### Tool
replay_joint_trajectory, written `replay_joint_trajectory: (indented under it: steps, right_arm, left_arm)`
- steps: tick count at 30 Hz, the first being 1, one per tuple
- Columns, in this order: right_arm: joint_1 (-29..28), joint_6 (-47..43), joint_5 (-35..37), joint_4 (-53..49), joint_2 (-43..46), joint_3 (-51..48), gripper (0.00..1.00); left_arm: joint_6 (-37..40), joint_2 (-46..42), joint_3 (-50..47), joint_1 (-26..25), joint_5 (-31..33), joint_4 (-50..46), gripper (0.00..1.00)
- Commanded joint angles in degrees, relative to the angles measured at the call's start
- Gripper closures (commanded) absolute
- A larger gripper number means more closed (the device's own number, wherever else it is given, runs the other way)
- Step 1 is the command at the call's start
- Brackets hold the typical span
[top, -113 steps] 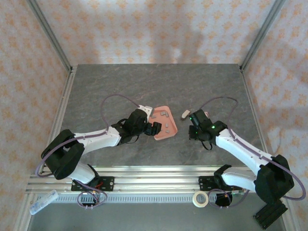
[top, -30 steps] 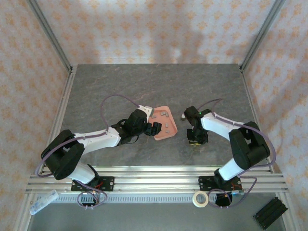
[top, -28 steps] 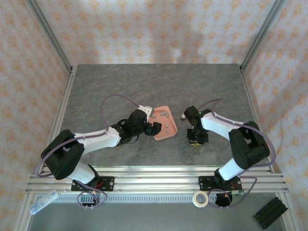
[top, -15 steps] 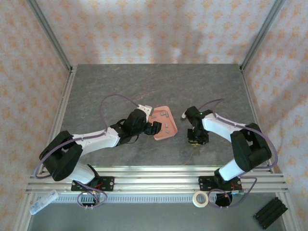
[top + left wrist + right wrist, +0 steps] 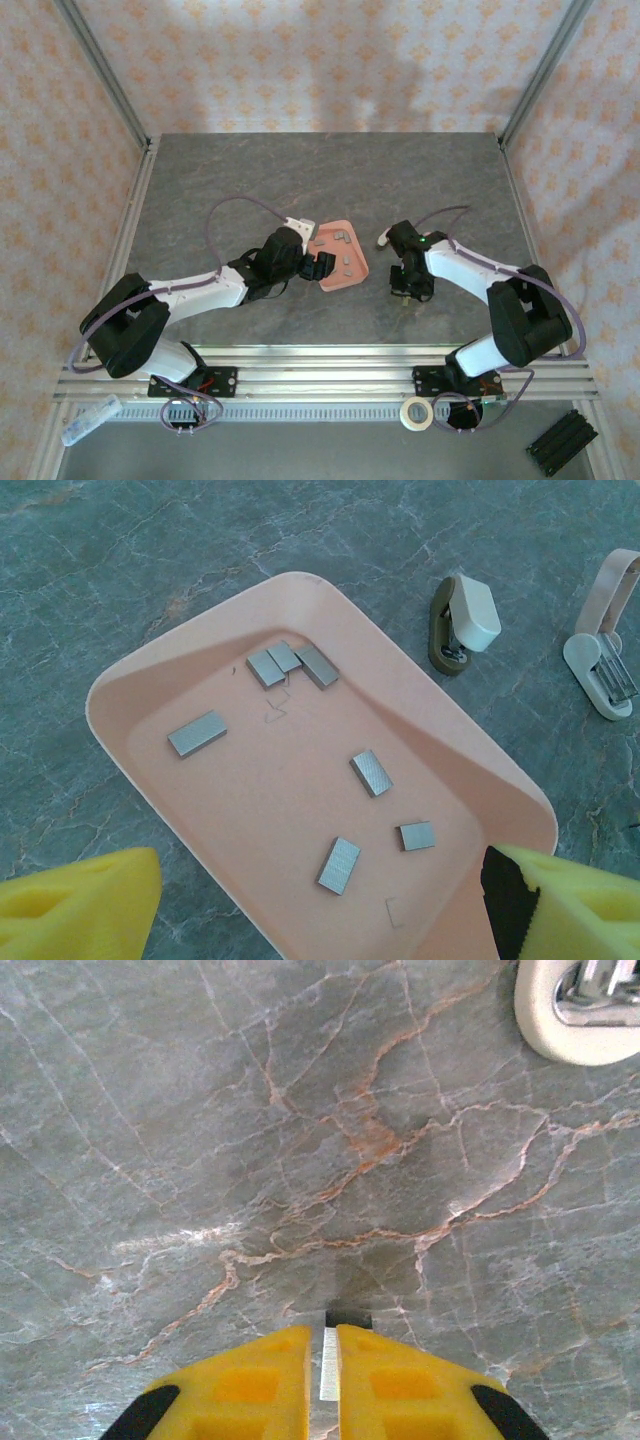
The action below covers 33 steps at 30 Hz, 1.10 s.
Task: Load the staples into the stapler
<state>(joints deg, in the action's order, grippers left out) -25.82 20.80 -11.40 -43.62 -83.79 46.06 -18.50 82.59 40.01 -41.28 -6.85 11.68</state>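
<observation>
Now right gripper has closed on a staple strip (thin, silvery).

Stapler cut by edge; sliver btw fingers, maybe metal.

1. A salmon-pink shallow rectangular plastic tray with rounded corners lies flat on the table.
2. A stubby piece with a cream top and an olive-brown base lies on the table just beside the tray's far rim, apart from it.
3. The grey marbled tabletop has pale and rust-coloured veins.
4. Cream walls with an orange flower pattern enclose the table.
5. A white roll of tape sits below the ribbed aluminium rail.
6. A black ridged block lies at the near right corner.
</observation>
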Motion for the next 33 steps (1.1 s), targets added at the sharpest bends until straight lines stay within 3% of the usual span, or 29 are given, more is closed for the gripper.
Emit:
replay_joint_trajectory:
  steps: [1, 14, 23, 33]
  right_arm:
    - [0.1, 0.7, 1.8, 0.5, 1.4, -0.8, 0.86]
    - [0.2, 0.3, 2.3, -0.5, 2.3, -1.0, 0.86]
    - [2.2, 0.7, -0.2, -1.5, 1.0, -2.0, 0.70]
    - [2.4, 0.2, -1.8, -0.9, -0.4, -2.0, 0.72]
  left_arm:
    - [-0.1, -1.3, -0.6, -0.6, 1.2, 2.5, 0.16]
    - [-0.6, -1.4, -1.2, -0.6, 1.2, 2.9, 0.16]
    - [-0.6, -1.5, -1.3, -0.6, 1.3, 2.7, 0.16]
    - [-0.8, -1.3, -1.3, -0.6, 1.3, 3.0, 0.16]
